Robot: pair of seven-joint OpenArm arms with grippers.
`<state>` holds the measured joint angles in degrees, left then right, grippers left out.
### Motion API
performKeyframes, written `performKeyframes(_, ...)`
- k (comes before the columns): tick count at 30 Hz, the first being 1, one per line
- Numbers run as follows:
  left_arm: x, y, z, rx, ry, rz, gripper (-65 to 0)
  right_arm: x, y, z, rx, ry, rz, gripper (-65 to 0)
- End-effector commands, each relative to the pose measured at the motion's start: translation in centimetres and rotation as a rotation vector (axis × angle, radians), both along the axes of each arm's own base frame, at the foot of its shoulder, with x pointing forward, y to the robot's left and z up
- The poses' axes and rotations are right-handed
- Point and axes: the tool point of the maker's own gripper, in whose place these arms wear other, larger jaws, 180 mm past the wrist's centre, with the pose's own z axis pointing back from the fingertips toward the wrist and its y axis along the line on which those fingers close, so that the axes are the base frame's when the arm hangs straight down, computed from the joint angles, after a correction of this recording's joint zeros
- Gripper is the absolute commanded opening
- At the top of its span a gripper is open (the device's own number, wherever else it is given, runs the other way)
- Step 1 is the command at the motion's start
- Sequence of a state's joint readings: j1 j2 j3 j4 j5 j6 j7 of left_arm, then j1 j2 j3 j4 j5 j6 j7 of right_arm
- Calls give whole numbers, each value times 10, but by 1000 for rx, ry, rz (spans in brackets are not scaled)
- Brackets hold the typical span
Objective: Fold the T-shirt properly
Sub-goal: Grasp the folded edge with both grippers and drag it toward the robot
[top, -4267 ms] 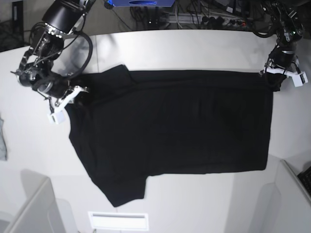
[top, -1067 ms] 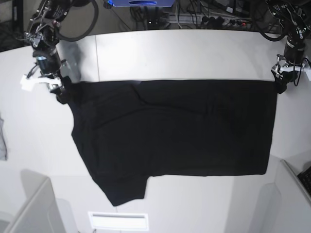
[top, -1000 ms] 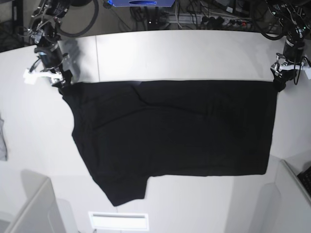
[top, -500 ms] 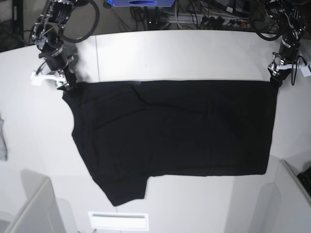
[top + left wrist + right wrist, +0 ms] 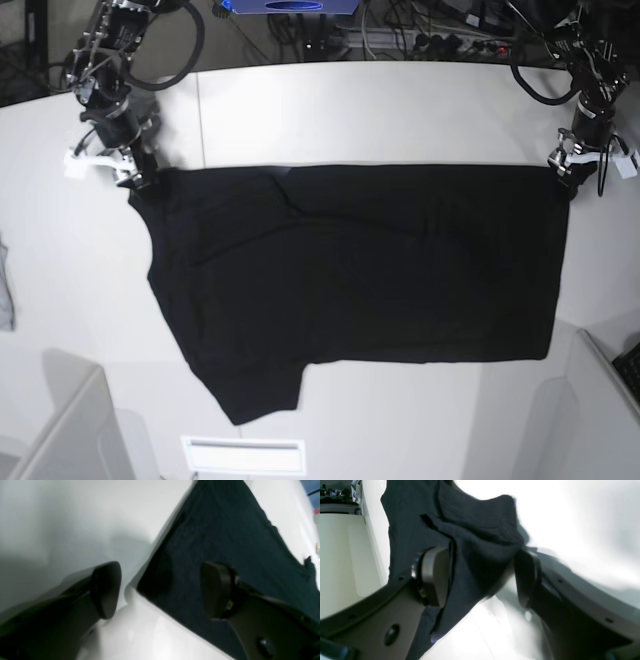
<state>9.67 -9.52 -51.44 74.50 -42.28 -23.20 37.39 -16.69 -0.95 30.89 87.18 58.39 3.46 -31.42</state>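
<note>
While the right tool (image 5: 480,577) is keeping its place at one upper corner of the large black cloth T-shirt (image 5: 350,260), the left tool (image 5: 162,590) is easing slightly inward over the opposite one. The loose flap that was poking above the long edge some seconds ago is no longer showing; that edge is now running nearly straight, which is probably readying the shirt for a paired grip and a fold across. Folding is looking partly done at best.

Both tools are standing with jaws well apart, clamping nothing; black cloth is lying between each pair. The shirt is spreading over the middle of the white table (image 5: 420,110), its straight edge facing the arms' side, a sleeve-like point reaching toward the table's opposite edge. Under the right tool the layers are bunching, a purple sliver (image 5: 435,638) peeping out; an uneven pinch could be missing one layer.
</note>
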Motion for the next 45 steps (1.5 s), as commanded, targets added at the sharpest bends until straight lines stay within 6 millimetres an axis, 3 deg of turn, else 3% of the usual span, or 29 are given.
performKeyframes(1,-1,1,-1,7,24,-9,-169,1,-2,0,-4,7,0,-260)
performKeyframes(4,2,1,-1,4,22,-9,-169,0,-1,-8,11,25,-4,-260)
performKeyframes(14,12,-30,-31,-72,78,-78,-196,3,0,-11,19,27,-6,-261)
performKeyframes(16,13,-31,-32,-74,79,-82,-272,3,0,-11,19,27,-6,-261)
performKeyframes(19,15,-31,-31,-73,75,-82,-453,1,-2,-13,-7,44,4,-273)
performKeyframes(22,15,-30,-30,-71,74,-80,-601,0,-5,-17,-75,74,32,-375)
performKeyframes(24,14,-29,-29,-71,72,-75,-650,0,-7,-20,-114,93,46,-449)
performKeyframes(30,12,-28,-30,-67,77,-76,-650,-2,-9,-22,-135,105,53,-545)
performKeyframes(33,12,-24,-27,-56,77,-78,-650,-2,-11,-21,-137,106,50,-650)
performKeyframes(45,-3,-19,-18,4,99,-106,-650,-11,-13,-23,-142,120,46,-650)
